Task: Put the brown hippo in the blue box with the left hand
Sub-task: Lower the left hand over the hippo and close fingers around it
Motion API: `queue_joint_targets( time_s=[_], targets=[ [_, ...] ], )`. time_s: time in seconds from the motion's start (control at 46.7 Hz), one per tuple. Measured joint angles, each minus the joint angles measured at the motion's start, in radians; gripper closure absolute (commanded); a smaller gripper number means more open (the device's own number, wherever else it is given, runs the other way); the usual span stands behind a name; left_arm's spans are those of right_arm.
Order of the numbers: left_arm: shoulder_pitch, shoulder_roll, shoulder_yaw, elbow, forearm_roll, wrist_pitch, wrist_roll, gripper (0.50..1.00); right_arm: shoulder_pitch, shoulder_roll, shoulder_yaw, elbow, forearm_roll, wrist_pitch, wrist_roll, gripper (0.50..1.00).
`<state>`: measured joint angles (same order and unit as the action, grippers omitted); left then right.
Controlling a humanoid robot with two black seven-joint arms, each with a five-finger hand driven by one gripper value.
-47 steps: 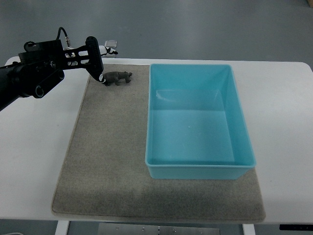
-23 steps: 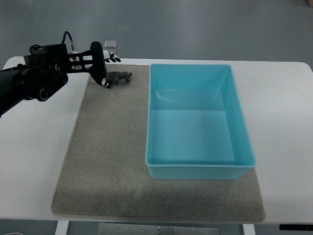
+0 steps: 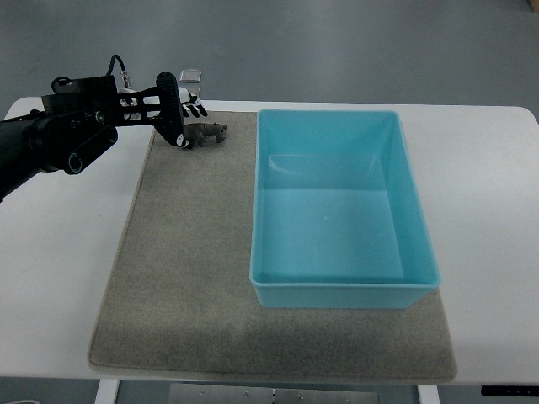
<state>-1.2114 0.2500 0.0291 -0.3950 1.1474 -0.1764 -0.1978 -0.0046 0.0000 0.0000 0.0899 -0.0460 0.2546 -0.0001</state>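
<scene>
1. Sitting on the desk's (image 3: 497, 202) grey mat (image 3: 185, 269), the blue box (image 3: 341, 290) fills its right half, empty.
2. Reaching from the left edge, the left hand (image 3: 174, 118) has fingers spread around, not clenched on, the toy.
3. At the mat's far-left corner lies the brown hippo (image 3: 206, 133); grasping it looks next, then lifting rightward.

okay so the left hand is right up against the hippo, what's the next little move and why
Probably close the fingers around the brown hippo. The left hand sits at the toy's left end, but the hippo still lies on the mat, outside the blue box, and no firm grasp shows.
</scene>
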Motion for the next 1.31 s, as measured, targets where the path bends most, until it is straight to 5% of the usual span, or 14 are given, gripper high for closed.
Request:
queue_joint_targets(
  time_s=[0.321, 0.664, 0.921, 1.028, 1.306],
  targets=[
    [0.003, 0.000, 0.003, -0.002, 0.000, -0.001, 0.000, 0.836, 0.000, 0.000, 0.000, 0.000, 0.000, 0.000, 0.000, 0.564],
    [0.003, -0.002, 0.014, -0.006, 0.000, -0.002, 0.000, 0.840, 0.000, 0.000, 0.000, 0.000, 0.000, 0.000, 0.000, 0.564],
    [0.001, -0.007, 0.015, -0.006, 0.001, 0.000, 0.000, 0.913, 0.000, 0.000, 0.000, 0.000, 0.000, 0.000, 0.000, 0.564],
    [0.001, -0.007, 0.015, -0.002, 0.001, 0.001, 0.000, 1.000, 0.000, 0.000, 0.000, 0.000, 0.000, 0.000, 0.000, 0.564],
    [0.000, -0.003, 0.015, -0.001, 0.000, 0.002, 0.000, 1.000, 0.000, 0.000, 0.000, 0.000, 0.000, 0.000, 0.000, 0.564]
  ],
)
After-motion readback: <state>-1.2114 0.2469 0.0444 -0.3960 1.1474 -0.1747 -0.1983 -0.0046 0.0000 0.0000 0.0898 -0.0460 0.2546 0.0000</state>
